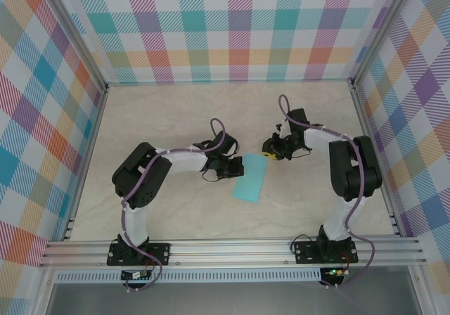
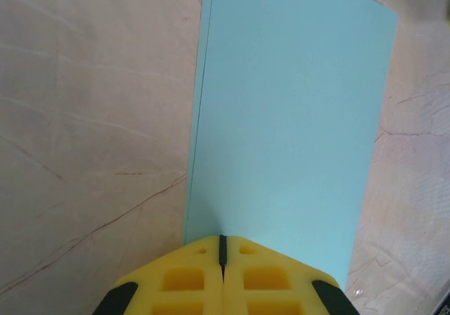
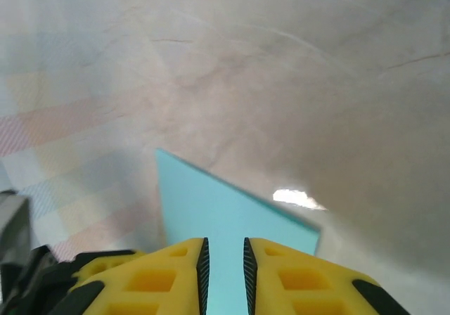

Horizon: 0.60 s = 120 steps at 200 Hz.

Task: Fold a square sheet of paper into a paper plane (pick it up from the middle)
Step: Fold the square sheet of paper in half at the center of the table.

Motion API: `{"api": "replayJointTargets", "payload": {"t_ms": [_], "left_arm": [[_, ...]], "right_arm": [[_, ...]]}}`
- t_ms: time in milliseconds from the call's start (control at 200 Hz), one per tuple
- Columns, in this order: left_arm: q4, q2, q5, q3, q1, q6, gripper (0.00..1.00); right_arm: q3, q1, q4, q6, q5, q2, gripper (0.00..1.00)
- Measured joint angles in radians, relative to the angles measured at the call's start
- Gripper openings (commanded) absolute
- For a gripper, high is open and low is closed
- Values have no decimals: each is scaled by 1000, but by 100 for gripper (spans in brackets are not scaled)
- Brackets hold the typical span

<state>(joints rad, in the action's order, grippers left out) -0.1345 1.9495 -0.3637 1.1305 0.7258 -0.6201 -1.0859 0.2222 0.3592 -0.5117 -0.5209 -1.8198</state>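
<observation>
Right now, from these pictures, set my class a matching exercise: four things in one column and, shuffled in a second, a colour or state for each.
Things:
1. left gripper
2. right gripper
3. square sheet of paper
4. table

Colour or state:
a. marbled beige
b. jaws slightly apart
c. turquoise
d. jaws shut

Pairs: 1-d, 2-b, 3-c, 4-a

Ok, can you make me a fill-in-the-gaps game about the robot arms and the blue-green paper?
1. The paper lies on the ___.
2. The left gripper is ___, with its tips at the paper's edge.
3. The fingers of the right gripper are coloured ___.
4. Between those fingers there is a narrow ___.

Missing words: table; shut; yellow; gap.
</observation>
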Motion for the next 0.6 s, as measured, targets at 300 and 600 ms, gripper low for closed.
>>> {"api": "replayJointTargets", "payload": {"t_ms": [300,600], "left_arm": [[0,0,2,0,0,0,0],[2,0,2,0,0,0,0]], "right_arm": [[142,5,-69,-32,-58,116,25],[238,55,-134,-49,-77,79,25]]}}
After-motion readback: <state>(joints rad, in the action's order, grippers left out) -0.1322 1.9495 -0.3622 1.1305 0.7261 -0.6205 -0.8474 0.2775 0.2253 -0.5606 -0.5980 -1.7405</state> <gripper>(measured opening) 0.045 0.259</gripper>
